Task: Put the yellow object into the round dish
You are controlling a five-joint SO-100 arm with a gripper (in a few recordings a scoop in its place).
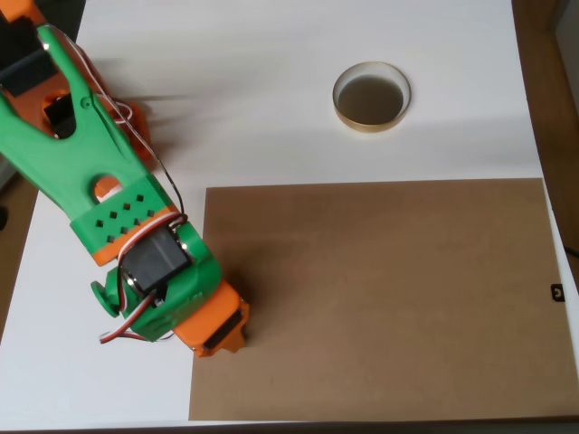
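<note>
- The gripper [220, 333] points down near the surface's [271, 108] front-left part, right at the left edge of the brown sheet [380, 298] that covers much of the front.
- From overhead, the arm's [99, 172] green and orange body covers the jaws, so I cannot tell whether they stand apart, together, or clamped on something.
- No yellow object can be made out; it may lie under the wrist or sit between the jaws, but nothing confirms either.
- The dish [371, 97] sits on the white part towards the back, right of the middle, well apart from the gripper. Its dark inside looks empty.
- Judging by this, the task is not done: the piece is yet to reach the dish.
- Risk: if the piece is under the gripper, a closing pinch slightly off centre could squirt the small, knobbed shape sideways across the smooth sheet.
- Risk: a weak hold on the narrow knob could let it slip during the long diagonal carry to the dish.
- Risk: the dish is small and shallow, so a high or off-centre release could bounce the piece out, or a low approach could nudge the light dish.
- The arm's base at the back-left corner is cut off by the picture's edge.
</note>
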